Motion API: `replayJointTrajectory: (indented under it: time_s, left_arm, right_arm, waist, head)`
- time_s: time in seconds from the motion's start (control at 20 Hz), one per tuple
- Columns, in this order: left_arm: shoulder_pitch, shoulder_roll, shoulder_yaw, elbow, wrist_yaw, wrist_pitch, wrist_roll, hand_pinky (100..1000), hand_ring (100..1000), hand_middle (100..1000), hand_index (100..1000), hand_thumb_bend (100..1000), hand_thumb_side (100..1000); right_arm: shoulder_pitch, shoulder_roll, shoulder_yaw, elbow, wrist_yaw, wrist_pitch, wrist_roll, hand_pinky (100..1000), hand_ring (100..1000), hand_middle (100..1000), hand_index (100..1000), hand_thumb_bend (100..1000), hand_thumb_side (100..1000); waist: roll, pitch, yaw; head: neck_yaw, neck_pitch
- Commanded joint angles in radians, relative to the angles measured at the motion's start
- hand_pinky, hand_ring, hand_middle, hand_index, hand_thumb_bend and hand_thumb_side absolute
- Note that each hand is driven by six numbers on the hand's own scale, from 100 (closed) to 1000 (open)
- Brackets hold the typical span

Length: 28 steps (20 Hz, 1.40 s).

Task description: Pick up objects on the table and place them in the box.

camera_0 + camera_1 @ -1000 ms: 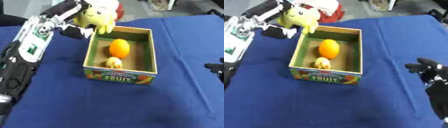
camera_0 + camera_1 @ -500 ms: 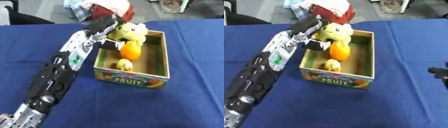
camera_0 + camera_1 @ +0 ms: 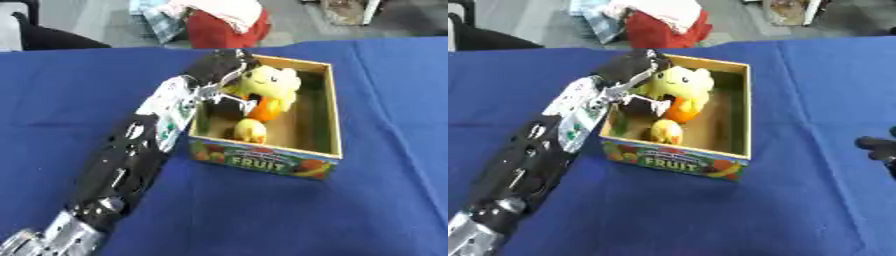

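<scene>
You had the left hand (image 3: pixel 220 70) reaching over the left wall of the box (image 3: pixel 324 120), with its fingers curled around the yellow plush toy (image 3: pixel 269 84). The toy sat inside the box at its far end, resting against or just over the orange fruit (image 3: pixel 264 109). I couldn't tell whether the toy's weight was already on the fruit and the box floor or whether the hand was carrying it.

Nearer in the box lay a small yellowish fruit (image 3: pixel 250 131), close to the near wall with the "FRUIT" label. So three things were inside the box, and the toy only needed releasing to count as placed.

The blue table cover (image 3: pixel 262 210) showed nothing else to pick up around the box in either view. Your right hand (image 3: pixel 880 149) showed only as a dark shape at the right edge, held in the air well apart from the box, and I couldn't tell how its fingers were set.

As I judge it, the task was nearly done: what was left was to open the left hand, withdraw it, and check for any objects outside the views.
</scene>
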Motion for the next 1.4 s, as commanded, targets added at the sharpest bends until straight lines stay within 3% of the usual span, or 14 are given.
replayJointTrajectory:
  time_s: [0.05,0.1,0.15,0.2,0.25,0.3,0.45,0.7,1.1,1.2,1.35,1.4]
  left_arm:
    - [-0.008,0.009,-0.020,-0.014,-0.040,-0.034,-0.032,729,777,796,1000,100,736]
    - [-0.006,0.012,-0.020,-0.019,-0.054,-0.042,-0.047,745,791,811,1000,100,759]
    - [-0.004,0.015,-0.017,-0.023,-0.069,-0.046,-0.062,788,834,853,1000,195,927]
    - [-0.002,0.016,-0.012,-0.028,-0.085,-0.047,-0.075,797,843,861,1000,255,976]
    - [-0.002,0.018,-0.007,-0.034,-0.099,-0.044,-0.083,828,869,887,1000,418,1000]
    - [-0.001,0.018,-0.003,-0.039,-0.115,-0.039,-0.087,848,886,905,1000,473,1000]
    - [-0.002,0.018,0.006,-0.053,-0.159,-0.020,-0.073,882,916,931,1000,511,1000]
    - [-0.001,0.021,0.010,-0.061,-0.187,-0.008,-0.050,912,941,975,1000,477,1000]
    - [0.002,0.044,0.021,-0.146,-0.088,-0.021,-0.072,910,931,972,1000,416,1000]
    - [0.008,0.053,0.025,-0.179,-0.057,-0.023,-0.073,903,924,965,1000,375,1000]
    - [0.030,0.063,0.038,-0.244,-0.012,-0.027,-0.048,875,899,932,1000,207,1000]
    - [0.043,0.064,0.043,-0.268,0.003,-0.030,-0.035,874,895,929,1000,199,1000]
  right_arm:
    - [-0.002,-0.016,-0.010,-0.016,0.003,0.005,-0.008,959,788,591,833,100,1000]
    - [-0.001,-0.016,-0.010,-0.016,0.004,0.006,-0.009,959,789,591,833,100,1000]
    - [0.000,-0.016,-0.010,-0.016,0.005,0.006,-0.010,959,789,591,833,100,1000]
    - [0.000,-0.016,-0.011,-0.016,0.005,0.006,-0.011,959,789,591,832,100,1000]
    - [0.000,-0.015,-0.011,-0.016,0.005,0.006,-0.012,959,789,591,833,100,1000]
    - [0.001,-0.015,-0.011,-0.016,0.006,0.007,-0.013,959,789,591,833,100,1000]
    - [0.000,-0.015,-0.010,-0.016,0.005,0.010,-0.013,959,789,591,833,100,1000]
    - [0.002,-0.017,-0.013,-0.016,0.001,0.011,-0.015,959,789,590,833,100,1000]
    - [0.011,-0.023,-0.022,-0.016,-0.004,0.009,-0.023,959,789,590,832,100,1000]
    - [0.016,-0.024,-0.026,-0.016,-0.007,0.005,-0.027,959,789,590,832,100,1000]
    - [0.027,-0.027,-0.036,-0.016,-0.011,-0.004,-0.038,957,789,592,832,100,1000]
    - [0.031,-0.027,-0.040,-0.016,-0.013,-0.008,-0.043,957,789,592,832,100,1000]
  waist:
    - [-0.005,-0.019,0.003]
    - [-0.005,-0.020,0.004]
    - [-0.005,-0.021,0.006]
    - [-0.005,-0.021,0.007]
    - [-0.005,-0.022,0.008]
    - [-0.005,-0.022,0.008]
    - [-0.005,-0.023,0.010]
    - [-0.003,-0.027,0.012]
    - [-0.004,-0.037,0.024]
    - [-0.005,-0.041,0.029]
    - [-0.008,-0.048,0.040]
    - [-0.009,-0.050,0.045]
  head:
    - [-0.027,-0.006]
    - [-0.037,-0.006]
    - [-0.045,-0.006]
    - [-0.052,-0.006]
    - [-0.057,-0.007]
    - [-0.060,-0.008]
    - [-0.063,-0.011]
    - [-0.067,-0.011]
    - [-0.078,-0.006]
    - [-0.087,-0.003]
    - [-0.108,0.005]
    - [-0.116,0.008]
